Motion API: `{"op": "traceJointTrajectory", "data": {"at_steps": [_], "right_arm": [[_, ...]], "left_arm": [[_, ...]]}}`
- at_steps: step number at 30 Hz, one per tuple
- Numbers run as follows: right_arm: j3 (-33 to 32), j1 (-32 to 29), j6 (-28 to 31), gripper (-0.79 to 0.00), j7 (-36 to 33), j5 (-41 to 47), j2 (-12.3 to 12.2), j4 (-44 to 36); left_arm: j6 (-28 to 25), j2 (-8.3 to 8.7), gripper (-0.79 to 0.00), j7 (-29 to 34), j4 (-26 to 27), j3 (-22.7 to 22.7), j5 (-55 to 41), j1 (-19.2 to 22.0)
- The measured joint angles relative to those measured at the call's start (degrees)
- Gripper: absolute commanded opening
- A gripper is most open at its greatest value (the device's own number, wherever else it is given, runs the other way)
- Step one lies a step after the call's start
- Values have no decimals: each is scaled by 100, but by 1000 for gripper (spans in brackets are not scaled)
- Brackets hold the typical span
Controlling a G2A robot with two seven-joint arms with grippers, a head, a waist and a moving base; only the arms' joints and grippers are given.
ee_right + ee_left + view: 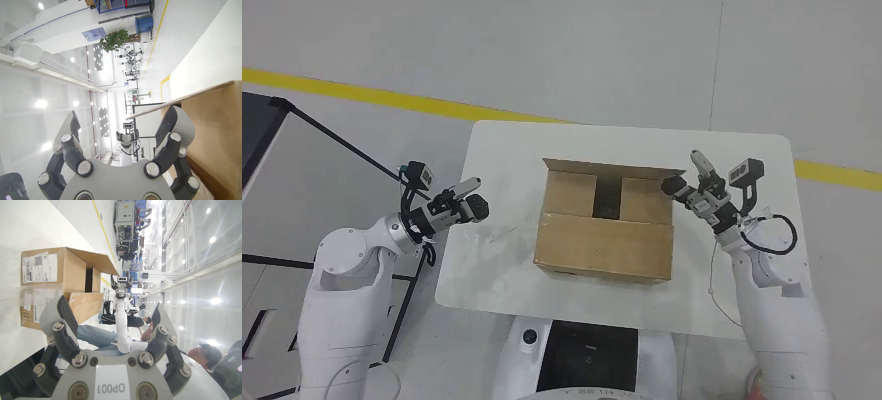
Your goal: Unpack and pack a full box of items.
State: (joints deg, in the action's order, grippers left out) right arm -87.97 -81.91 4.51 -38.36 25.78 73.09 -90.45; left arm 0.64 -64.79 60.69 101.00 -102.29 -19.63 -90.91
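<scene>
Flanking the box at the middle of the white table, both grippers stand empty. The box's top is partly undone, with loose flaps and a dark gap showing between them. The left gripper hangs well apart from the box's left side, fingers spread wide with nothing between them. The right gripper sits at the box's far right corner, likewise wide apart and holding nothing, one finger just beside a flap edge; whether they touch cannot be told.
</scene>
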Motion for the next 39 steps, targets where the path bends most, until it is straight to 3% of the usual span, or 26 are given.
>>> {"op": "traceJointTrajectory", "data": {"at_steps": [9, 25, 34, 39], "right_arm": [[433, 836, 123, -52, 384, -3, 64, 678], [1433, 2523, 160, -52, 1205, -459, 308, 3369], [1582, 2841, 113, -28, 1259, -537, 367, 4063], [1384, 2841, 275, 0, 1061, -273, 338, 3928]], "left_arm": [[0, 0, 0, 0, 0, 0, 0, 0], [0, 0, 0, 0, 0, 0, 0, 0], [0, 0, 0, 0, 0, 0, 0, 0], [0, 0, 0, 0, 0, 0, 0, 0]]}}
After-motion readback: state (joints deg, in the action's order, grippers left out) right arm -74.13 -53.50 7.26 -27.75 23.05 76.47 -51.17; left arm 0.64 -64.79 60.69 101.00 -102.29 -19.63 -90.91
